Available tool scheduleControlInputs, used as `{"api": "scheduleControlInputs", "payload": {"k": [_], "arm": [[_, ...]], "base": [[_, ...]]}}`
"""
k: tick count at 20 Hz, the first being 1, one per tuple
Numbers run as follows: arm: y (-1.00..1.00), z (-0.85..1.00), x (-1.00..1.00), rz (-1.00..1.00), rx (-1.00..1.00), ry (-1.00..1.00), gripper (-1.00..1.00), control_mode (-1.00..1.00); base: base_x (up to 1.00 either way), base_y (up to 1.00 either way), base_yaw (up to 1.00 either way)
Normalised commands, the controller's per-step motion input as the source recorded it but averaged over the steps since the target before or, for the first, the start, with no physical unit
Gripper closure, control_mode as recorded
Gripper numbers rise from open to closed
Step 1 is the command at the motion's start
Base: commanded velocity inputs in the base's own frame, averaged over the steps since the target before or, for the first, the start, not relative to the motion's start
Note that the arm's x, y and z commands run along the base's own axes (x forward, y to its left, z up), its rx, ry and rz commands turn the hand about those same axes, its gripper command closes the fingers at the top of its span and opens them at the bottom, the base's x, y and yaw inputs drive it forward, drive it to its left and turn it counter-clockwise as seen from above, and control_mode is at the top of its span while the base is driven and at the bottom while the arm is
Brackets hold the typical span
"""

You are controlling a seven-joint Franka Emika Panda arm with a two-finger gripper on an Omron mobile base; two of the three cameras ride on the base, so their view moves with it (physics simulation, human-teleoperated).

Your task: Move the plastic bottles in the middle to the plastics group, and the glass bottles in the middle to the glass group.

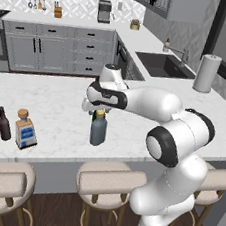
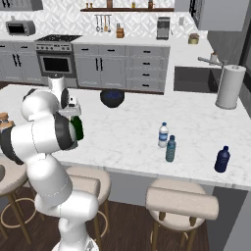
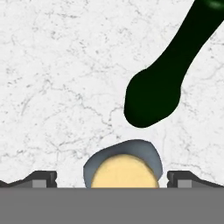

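Note:
The stout grey-blue bottle (image 1: pixel 98 129) with a tan cap stands mid-counter, and my gripper (image 1: pixel 99 109) hangs open just above that cap. In the hand view the cap (image 3: pixel 124 169) lies between my two fingertips (image 3: pixel 41 178), with a gap on each side. The dark green wine bottle (image 3: pixel 168 74) stands close behind it and shows beside my forearm (image 2: pixel 77 128). The small teal bottle (image 2: pixel 170 149) stands next to the whitish blue-banded bottle (image 2: pixel 163 135), with the dark blue bottle (image 2: pixel 222 159) further right. The dark brown bottle (image 1: pixel 4 124) and the square blue-labelled bottle (image 1: pixel 26 130) stand at the left.
A paper towel roll (image 1: pixel 207 73) stands by the sink (image 1: pixel 164 65) at the back right. A dark bowl (image 2: pixel 112 98) sits at the counter's far edge. Stools (image 1: pixel 110 181) line the near edge of the marble counter (image 1: pixel 56 102).

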Motion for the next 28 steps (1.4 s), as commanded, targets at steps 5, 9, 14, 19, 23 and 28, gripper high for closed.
{"api": "scheduleControlInputs", "payload": {"k": [5, 9, 14, 19, 23, 28], "arm": [[0.0, -0.15, 0.0, 0.0, 0.0, 0.0, -1.0, -1.0], [-0.15, -0.21, 0.0, 0.0, 0.0, 0.0, -1.0, -1.0], [-0.02, 0.0, 0.0, -0.01, 0.0, 0.0, 1.0, -1.0], [0.01, 0.04, -0.26, 0.0, 0.0, -0.09, 1.0, -1.0], [0.24, 0.34, -0.41, 0.01, 0.02, -0.19, 1.0, -1.0], [0.47, 0.4, -0.17, 0.05, 0.01, -0.03, 1.0, -1.0]], "base": [[0.0, 0.0, 0.0], [0.0, 0.0, 0.0], [0.0, 0.0, 0.0], [0.0, 0.0, 0.0], [0.0, 0.0, 0.0], [0.0, 0.0, 0.0]]}}
